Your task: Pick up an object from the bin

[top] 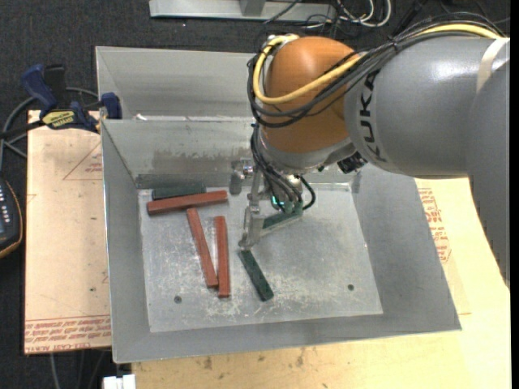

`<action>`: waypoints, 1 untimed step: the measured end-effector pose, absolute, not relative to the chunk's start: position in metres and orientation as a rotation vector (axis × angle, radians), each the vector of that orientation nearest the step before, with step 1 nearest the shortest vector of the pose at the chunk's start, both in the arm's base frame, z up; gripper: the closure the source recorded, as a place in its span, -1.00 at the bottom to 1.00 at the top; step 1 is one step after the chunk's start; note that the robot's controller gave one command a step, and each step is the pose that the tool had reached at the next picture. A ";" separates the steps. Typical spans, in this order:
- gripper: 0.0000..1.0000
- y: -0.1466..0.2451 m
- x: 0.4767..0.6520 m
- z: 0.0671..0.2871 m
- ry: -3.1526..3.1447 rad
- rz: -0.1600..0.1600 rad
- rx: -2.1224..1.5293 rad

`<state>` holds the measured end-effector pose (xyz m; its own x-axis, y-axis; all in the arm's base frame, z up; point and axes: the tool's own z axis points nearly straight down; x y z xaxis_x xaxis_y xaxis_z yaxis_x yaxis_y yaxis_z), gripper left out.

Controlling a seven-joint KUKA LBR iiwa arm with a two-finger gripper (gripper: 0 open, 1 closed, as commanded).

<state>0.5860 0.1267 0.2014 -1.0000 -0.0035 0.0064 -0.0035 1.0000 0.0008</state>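
Gripper [263,228] hangs at mid-frame, jaws apart with nothing between them, just above the upper end of a dark green bar [255,275] lying flat on the bin [324,298] floor at lower centre. That bar looks stiff, light and narrow, so a hold across its short width near mid-length seems safest. Red bars [212,254] lie just left.

Scuffed, dull metal bin [324,282], matt red-brown bars [187,203] and dark green bars [255,275], glossy smooth orange wrist cover [304,87]
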 end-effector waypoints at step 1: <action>-1.00 0.140 0.579 0.078 -3.097 -0.002 0.501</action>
